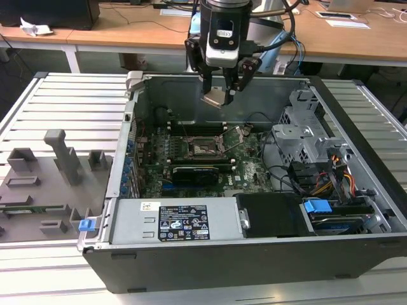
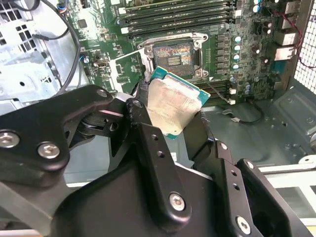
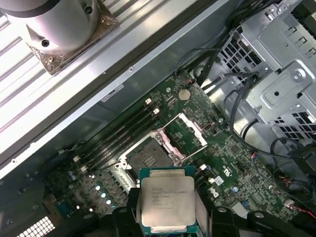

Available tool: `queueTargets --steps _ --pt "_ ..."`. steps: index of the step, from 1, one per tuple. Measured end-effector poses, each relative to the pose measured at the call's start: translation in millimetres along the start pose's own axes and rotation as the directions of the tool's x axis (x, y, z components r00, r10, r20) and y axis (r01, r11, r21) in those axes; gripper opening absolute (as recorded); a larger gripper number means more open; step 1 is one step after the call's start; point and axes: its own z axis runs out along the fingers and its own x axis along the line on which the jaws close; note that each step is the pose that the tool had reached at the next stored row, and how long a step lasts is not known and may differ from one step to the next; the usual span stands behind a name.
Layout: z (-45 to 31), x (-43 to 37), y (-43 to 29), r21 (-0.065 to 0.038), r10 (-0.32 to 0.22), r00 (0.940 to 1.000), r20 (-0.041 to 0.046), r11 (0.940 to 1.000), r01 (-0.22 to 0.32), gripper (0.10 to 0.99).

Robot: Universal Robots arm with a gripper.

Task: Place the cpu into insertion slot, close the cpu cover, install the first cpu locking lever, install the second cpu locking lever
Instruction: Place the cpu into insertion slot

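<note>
My gripper (image 1: 220, 94) is shut on the cpu (image 1: 213, 99) and holds it tilted in the air over the open computer case. In both wrist views the cpu (image 2: 173, 101) (image 3: 167, 200) shows a silver-beige metal top on a green edge, pinched between the black fingers (image 2: 143, 123). The insertion slot (image 3: 144, 160) (image 2: 174, 57) (image 1: 202, 147) lies bare below it on the motherboard, its dark pin field showing. Beside the slot, the cpu cover (image 3: 185, 132) stands flipped open.
Long black memory slots (image 3: 123, 133) run beside the socket. A black card (image 1: 198, 171) sits in front of it. A metal drive cage (image 1: 305, 130) with cables fills the exterior view's right, and the power supply (image 1: 172, 219) lies at the front. A grey fixture tray (image 1: 44, 181) lies outside the case.
</note>
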Motion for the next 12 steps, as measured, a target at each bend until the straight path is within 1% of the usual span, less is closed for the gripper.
queueTargets --steps 6,12 --pt "0.2 0.0 0.0 -0.001 0.064 0.9979 0.0061 0.9979 -0.064 0.529" --pt "0.4 0.0 0.0 -0.002 0.125 0.992 0.0118 0.9921 -0.125 0.529"
